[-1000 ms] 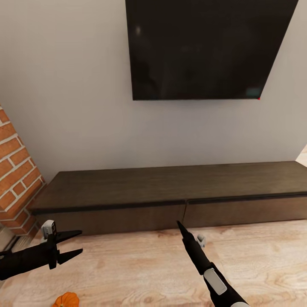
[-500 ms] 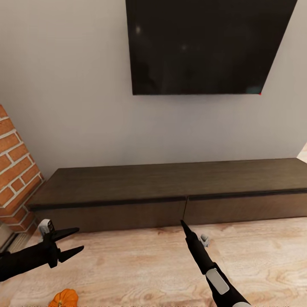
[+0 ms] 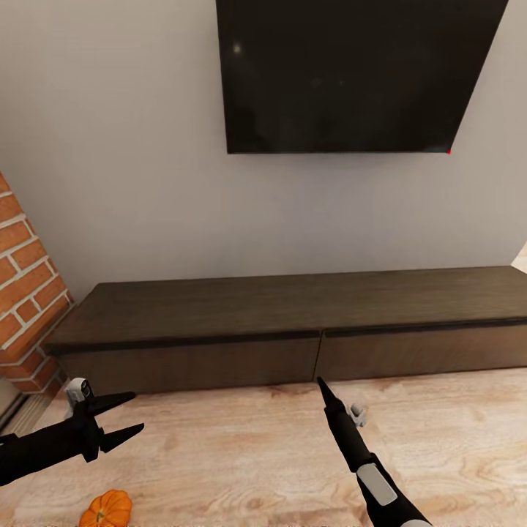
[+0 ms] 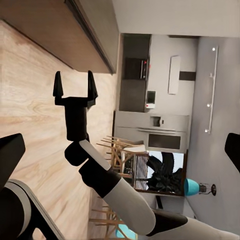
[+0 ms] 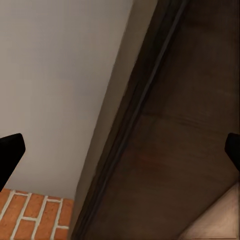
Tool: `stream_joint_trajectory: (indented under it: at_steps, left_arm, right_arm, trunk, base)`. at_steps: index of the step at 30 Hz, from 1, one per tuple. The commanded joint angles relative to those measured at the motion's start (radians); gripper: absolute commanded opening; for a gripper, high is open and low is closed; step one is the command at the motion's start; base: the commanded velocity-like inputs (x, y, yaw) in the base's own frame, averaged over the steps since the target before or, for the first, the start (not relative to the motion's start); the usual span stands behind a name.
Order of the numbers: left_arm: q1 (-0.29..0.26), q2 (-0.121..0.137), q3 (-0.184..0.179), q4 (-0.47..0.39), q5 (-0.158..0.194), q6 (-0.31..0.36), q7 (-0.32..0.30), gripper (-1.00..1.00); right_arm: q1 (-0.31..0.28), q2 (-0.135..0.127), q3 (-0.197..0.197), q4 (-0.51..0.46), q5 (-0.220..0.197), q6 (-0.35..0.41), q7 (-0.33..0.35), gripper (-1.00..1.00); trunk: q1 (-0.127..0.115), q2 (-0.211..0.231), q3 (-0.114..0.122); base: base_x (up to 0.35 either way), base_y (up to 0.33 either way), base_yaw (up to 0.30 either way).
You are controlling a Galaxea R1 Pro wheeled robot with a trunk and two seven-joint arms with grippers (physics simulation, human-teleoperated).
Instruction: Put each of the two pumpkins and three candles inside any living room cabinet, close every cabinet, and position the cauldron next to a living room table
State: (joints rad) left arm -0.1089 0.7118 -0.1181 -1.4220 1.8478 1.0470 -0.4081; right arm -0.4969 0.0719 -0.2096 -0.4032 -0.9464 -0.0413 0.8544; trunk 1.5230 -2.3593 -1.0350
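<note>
the cabinet runs along the base of the pale wall, directly beneath the dark television, and both of its wide drawer fronts sit flush and closed. a brick fireplace stands just beside the cabinet's left end. the left pincer hangs over the wooden floor in front of the cabinet's left drawer, its two black fingers spread apart and gripping nothing. one pumpkin rests on the floor in front of the cabinet, on the robot's side of the left pincer and apart from it. the right pincer points at the cabinet near the seam between the two drawers; in the left wrist view the right pincer shows its fingers parted and empty, near the cabinet's front edge, and the right wrist view looks closely at the cabinet's dark wood front.
</note>
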Motion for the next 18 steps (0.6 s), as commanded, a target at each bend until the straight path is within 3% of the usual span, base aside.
stream_joint_trajectory:
  at_steps: [1, 9, 18]
  left_arm:
    - [0.0, 0.0, 0.0, 0.0, 0.001, 0.0, 0.0, 1.0]
    - [0.0, 0.0, 0.0, 0.0, 0.001, 0.0, -0.001, 1.0]
    - [0.001, 0.0, 0.0, 0.0, 0.001, 0.0, -0.001, 1.0]
  right_arm:
    - [0.0, 0.0, 0.0, 0.003, 0.0, 0.0, 0.0, 1.0]
    - [0.0, -0.001, -0.002, 0.009, 0.0, 0.0, 0.0, 1.0]
    - [0.0, -0.001, -0.002, 0.009, -0.011, 0.0, -0.001, 1.0]
  trunk:
    - [0.004, -0.007, -0.003]
    - [0.035, -0.063, -0.028]
    - [0.035, -0.063, -0.028]
  base:
    - [0.0, 0.0, 0.0]
    - [0.0, 0.0, 0.0]
    - [0.0, 0.0, 0.0]
